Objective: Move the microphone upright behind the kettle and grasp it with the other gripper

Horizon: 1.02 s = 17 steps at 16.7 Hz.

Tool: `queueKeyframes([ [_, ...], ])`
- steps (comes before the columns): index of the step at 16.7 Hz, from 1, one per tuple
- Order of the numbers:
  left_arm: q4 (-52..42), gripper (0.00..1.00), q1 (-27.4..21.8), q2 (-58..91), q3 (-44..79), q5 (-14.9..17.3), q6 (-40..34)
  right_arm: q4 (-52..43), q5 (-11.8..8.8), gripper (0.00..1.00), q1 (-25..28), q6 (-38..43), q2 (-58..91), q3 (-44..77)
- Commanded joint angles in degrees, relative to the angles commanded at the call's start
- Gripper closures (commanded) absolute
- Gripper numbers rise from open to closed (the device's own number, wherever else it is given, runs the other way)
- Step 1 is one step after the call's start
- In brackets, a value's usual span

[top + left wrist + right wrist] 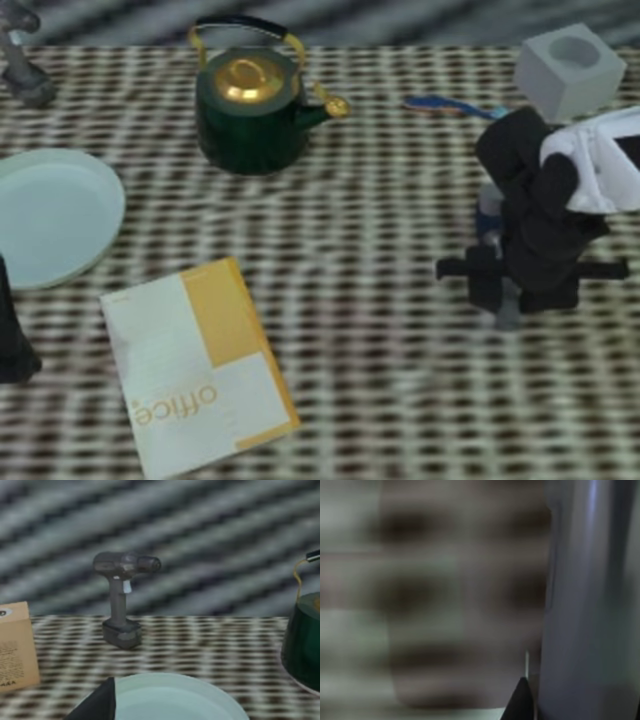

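Observation:
The dark green kettle (250,110) with its gold lid stands at the back, left of centre; its edge also shows in the left wrist view (302,645). The microphone lies on the cloth at the right, mostly under my right arm: a bit of its blue head (487,217) and the end of its grey handle (508,314) show. My right gripper (512,285) is down over the handle. In the right wrist view the handle (590,605) fills one side, very close. My left gripper (10,345) is parked at the left edge, open.
A pale green plate (50,215) sits at the left, with a white and yellow book (195,365) in front of it. At the back right are a thin blue toothbrush (450,105) and a grey hollow block (570,70). A grey drill (20,60) stands back left.

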Motion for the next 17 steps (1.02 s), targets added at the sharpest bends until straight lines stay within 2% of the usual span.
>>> queueKeyframes([
  [3, 0.00, 0.00, 0.00, 0.00, 0.00, 0.00, 0.00, 5.37, -1.66, 1.00, 0.14, -1.68, -1.05, -1.03],
  [6, 0.00, 0.00, 0.00, 0.00, 0.00, 0.00, 0.00, 15.25, -4.58, 1.00, 0.15, -4.51, -3.03, -3.32],
  [17, 0.00, 0.00, 0.00, 0.00, 0.00, 0.00, 0.00, 69.57, -19.74, 1.00, -0.13, -19.48, -14.96, -18.59],
])
